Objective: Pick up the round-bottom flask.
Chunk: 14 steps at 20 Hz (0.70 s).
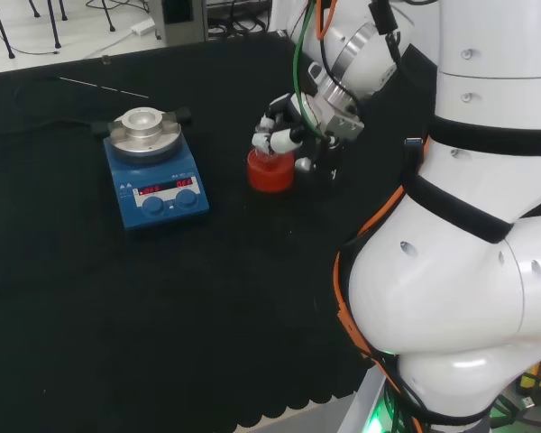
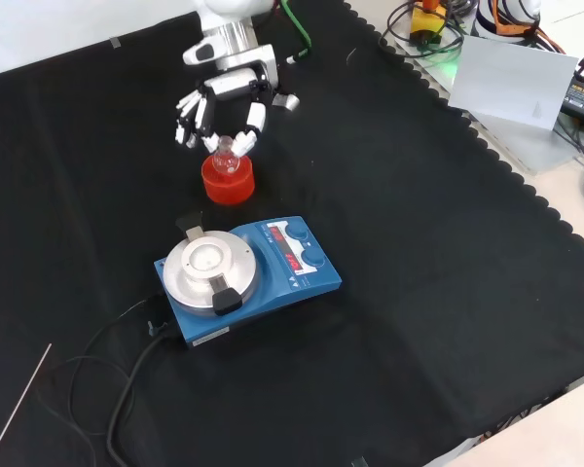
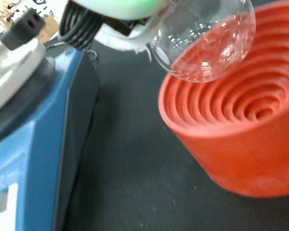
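While one red ribbed stand (image 3: 241, 120) sits below, the hand (image 2: 224, 102) pinches one round-bottom flask (image 3: 202, 41).

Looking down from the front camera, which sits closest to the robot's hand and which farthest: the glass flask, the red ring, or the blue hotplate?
From the hand:
1. Glass flask, at the fingertips.
2. Red ring, just beneath the flask.
3. Blue hotplate, lower in the view, nearer the camera.

hand (image 1: 284, 126) with curled fingers just above red ribbed stand (image 1: 270, 171), blue hotplate (image 1: 155, 176) to its left
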Tool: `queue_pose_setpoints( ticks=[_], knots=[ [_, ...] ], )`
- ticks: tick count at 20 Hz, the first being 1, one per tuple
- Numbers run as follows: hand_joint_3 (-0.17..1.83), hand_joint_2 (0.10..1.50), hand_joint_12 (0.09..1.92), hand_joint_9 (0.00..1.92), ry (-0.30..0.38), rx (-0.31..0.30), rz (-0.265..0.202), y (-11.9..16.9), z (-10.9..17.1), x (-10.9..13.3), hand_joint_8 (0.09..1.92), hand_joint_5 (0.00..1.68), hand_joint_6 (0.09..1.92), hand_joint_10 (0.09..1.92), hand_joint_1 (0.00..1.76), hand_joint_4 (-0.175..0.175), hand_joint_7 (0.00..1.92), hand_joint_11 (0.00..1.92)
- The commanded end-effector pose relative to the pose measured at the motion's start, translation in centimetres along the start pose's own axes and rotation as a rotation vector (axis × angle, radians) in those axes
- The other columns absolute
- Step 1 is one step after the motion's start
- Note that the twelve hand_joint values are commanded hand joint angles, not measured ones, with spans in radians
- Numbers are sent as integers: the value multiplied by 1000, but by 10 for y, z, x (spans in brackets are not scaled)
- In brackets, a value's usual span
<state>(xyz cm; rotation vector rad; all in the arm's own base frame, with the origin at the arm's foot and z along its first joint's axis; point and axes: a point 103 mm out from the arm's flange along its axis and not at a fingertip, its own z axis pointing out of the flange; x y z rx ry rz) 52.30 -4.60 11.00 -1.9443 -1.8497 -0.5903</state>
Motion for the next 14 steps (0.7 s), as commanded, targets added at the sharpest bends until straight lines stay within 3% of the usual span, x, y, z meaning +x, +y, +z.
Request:
queue_pose_setpoints(
  ticks=[1,4,14],
  knots=[
    [789,654,1318,714,-11,-5,5,-12,-39,22,530,1140,967,490,1099,153,511,272],
    [805,644,1316,716,14,-9,18,-15,-52,32,530,1144,968,489,1103,144,513,276],
    [829,627,1315,722,18,-24,-25,-20,-71,63,535,1154,963,489,1111,127,529,284]
  ],
)
